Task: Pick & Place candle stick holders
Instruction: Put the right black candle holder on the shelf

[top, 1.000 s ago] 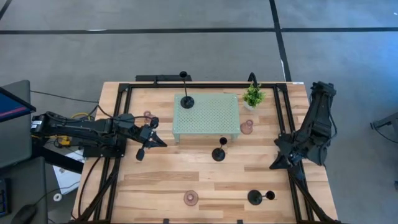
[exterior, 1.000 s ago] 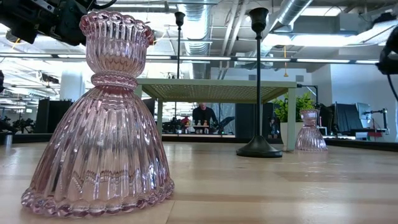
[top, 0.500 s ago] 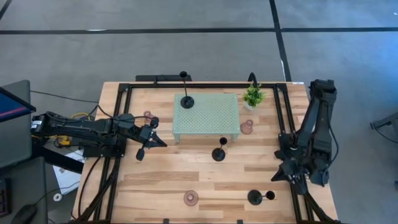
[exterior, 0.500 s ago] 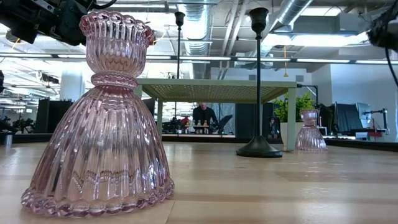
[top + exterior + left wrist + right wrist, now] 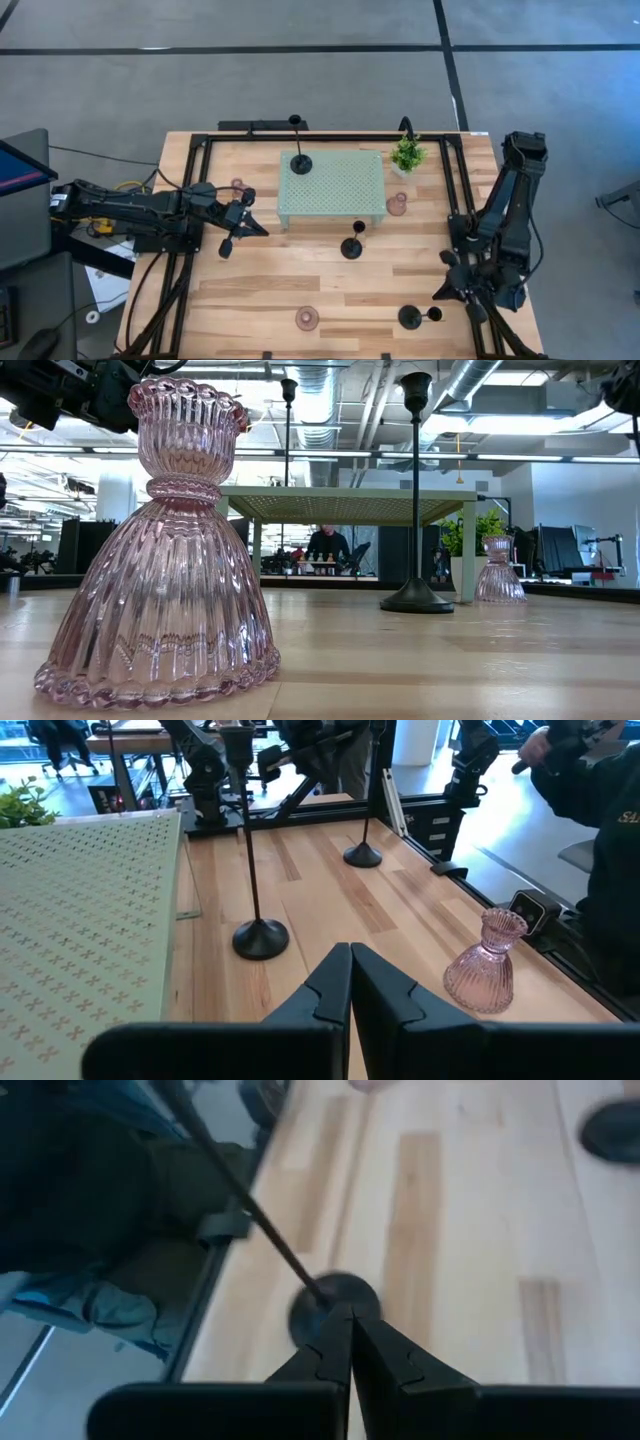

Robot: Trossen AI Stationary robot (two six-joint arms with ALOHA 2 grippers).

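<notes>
Ribbed pink glass holder (image 5: pixel 157 550) (bell-shaped) stands on the plank table (image 5: pixel 450 660).

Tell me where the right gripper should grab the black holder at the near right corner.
Grip the black holder by its thin stem, about midway up, coming in sideways from the right gripper. It stands upright; the flat disc base gives the fingers nothing to pinch. Open the fingers first.

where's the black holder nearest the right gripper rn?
In the high view, that black holder stands near the table's front edge on the right side, just left of the right gripper and right of a pink holder.
</notes>
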